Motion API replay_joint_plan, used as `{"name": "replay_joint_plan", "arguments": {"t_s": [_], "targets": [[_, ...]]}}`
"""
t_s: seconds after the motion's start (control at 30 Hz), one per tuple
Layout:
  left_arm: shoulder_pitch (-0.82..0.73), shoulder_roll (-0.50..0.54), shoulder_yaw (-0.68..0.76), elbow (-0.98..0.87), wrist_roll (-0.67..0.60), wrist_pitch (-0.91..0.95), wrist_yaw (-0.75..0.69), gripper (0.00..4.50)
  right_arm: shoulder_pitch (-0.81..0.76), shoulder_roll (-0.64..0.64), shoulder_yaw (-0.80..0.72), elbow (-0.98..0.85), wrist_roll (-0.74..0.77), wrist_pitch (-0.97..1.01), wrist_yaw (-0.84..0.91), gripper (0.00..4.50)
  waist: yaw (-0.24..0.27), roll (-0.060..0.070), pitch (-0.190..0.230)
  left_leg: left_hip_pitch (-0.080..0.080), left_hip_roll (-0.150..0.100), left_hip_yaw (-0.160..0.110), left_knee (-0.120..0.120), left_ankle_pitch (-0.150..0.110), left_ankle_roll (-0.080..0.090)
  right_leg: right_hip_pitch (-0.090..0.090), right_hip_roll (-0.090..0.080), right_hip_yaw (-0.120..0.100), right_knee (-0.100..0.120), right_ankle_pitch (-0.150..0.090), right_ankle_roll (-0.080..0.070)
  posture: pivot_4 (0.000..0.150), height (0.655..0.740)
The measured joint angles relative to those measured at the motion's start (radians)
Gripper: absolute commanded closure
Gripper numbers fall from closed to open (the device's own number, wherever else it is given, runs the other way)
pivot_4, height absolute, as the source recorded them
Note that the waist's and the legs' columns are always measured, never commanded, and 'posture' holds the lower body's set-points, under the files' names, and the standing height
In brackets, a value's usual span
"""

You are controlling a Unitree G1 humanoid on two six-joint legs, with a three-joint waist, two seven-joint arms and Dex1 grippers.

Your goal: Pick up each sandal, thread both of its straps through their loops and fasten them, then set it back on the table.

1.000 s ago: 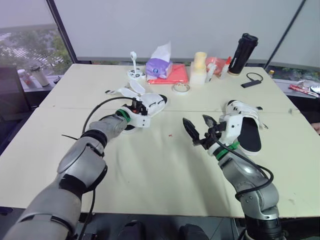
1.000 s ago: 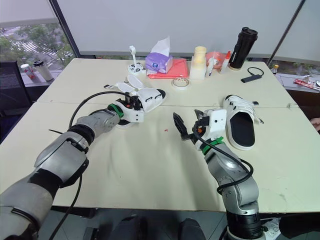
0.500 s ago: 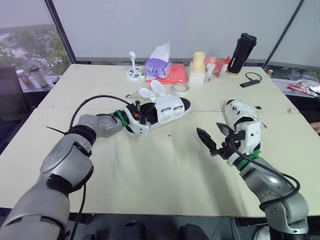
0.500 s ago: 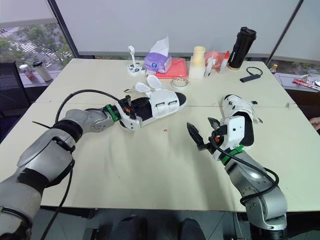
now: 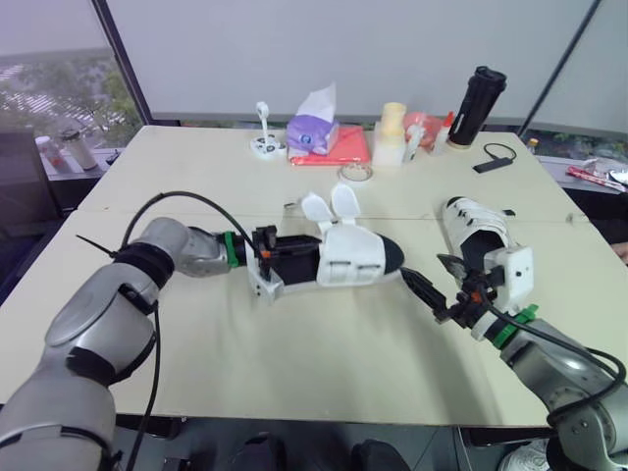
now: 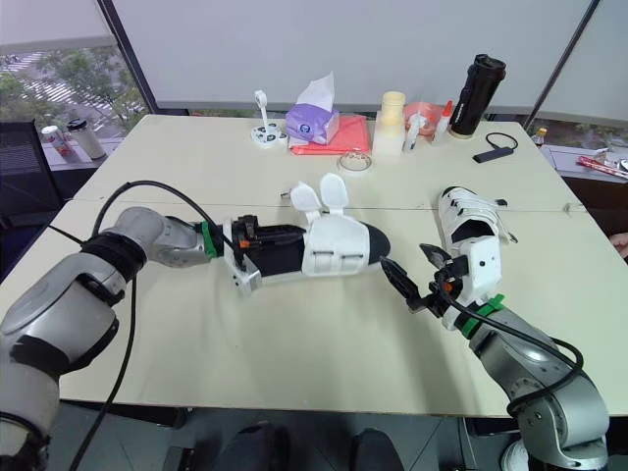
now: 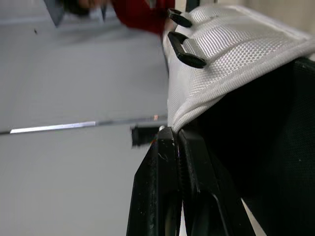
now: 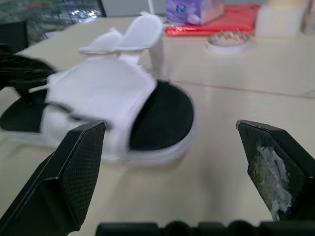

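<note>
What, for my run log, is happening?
left fingers: shut on sandal, straps loose | right fingers: open by toe | second sandal: on table

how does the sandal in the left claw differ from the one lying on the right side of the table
The held sandal is pinched at the rear edge of its upper by the left claw; the right-side sandal lies untouched on the table. The held sandal's two straps stand up loose; the right-side sandal's lie flat across its upper. The held sandal lies crosswise, the other front to back. Both are white with black footbeds.
</note>
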Motion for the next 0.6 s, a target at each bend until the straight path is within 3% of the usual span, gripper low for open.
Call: {"name": "replay_joint_plan", "arguments": {"t_s": [0.17, 0.53, 0.6], "targets": [[0.052, 0.004, 0.002, -0.07, -0.009, -0.051, -0.071, 4.4, 0.048, -0.029, -0.032, -0.032, 0.04, 0.01, 0.017, 0.0, 0.0, 0.0, 0.0, 0.001, 0.0, 0.0, 0.001, 0.0, 0.0, 0.0, 0.0, 0.0, 0.001, 0.0, 0.0, 0.15, 0.74], [0.091, 0.026, 0.004, -0.169, 0.037, -0.07, -0.075, 4.4, 0.067, -0.056, -0.021, -0.069, 0.095, 0.045, 0.044, 0.0, 0.0, 0.0, 0.0, 0.001, 0.0, 0.0, 0.002, 0.0, 0.0, 0.0, 0.0, 0.0, 0.001, 0.0, 0.0, 0.15, 0.74], [0.112, 0.027, 0.004, -0.179, 0.037, -0.082, -0.088, 3.89, 0.067, -0.056, -0.02, -0.069, 0.094, 0.045, 0.044, 0.0, 0.0, 0.0, 0.0, 0.001, 0.0, 0.0, 0.002, 0.0, 0.0, 0.0, 0.0, 0.0, 0.001, 0.0, 0.0, 0.15, 0.74]]}}
